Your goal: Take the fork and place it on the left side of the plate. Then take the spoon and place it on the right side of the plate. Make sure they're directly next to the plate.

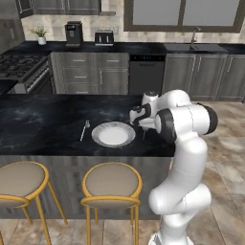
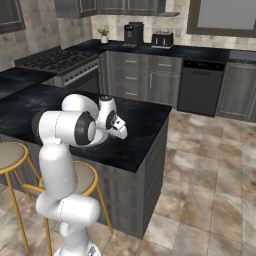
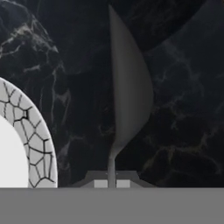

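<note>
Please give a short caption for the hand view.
Gripper holds the spoon above the dark counter, beside the plate.

I take the plate [image 1: 113,134] as my landmark: round, shallow, white-grey, with a broad greyer rim that shows a cracked pattern in the hand view [image 3: 37,144]. It lies flat on the dark marbled worktop [image 1: 43,119].

The fork [image 1: 84,129] is slim and light silver, lying flat on the worktop just beside the plate's left edge, apart from the rim, its length running roughly along the plate's side.

The spoon [image 3: 127,96] is grey and darker-looking, with a narrow straight handle. From the hand camera I see its bowl edge-on, pointing away, just to the right of the plate's rim, its handle held between the claw's [image 3: 111,183] tips. I cannot tell whether it touches the worktop.
</note>
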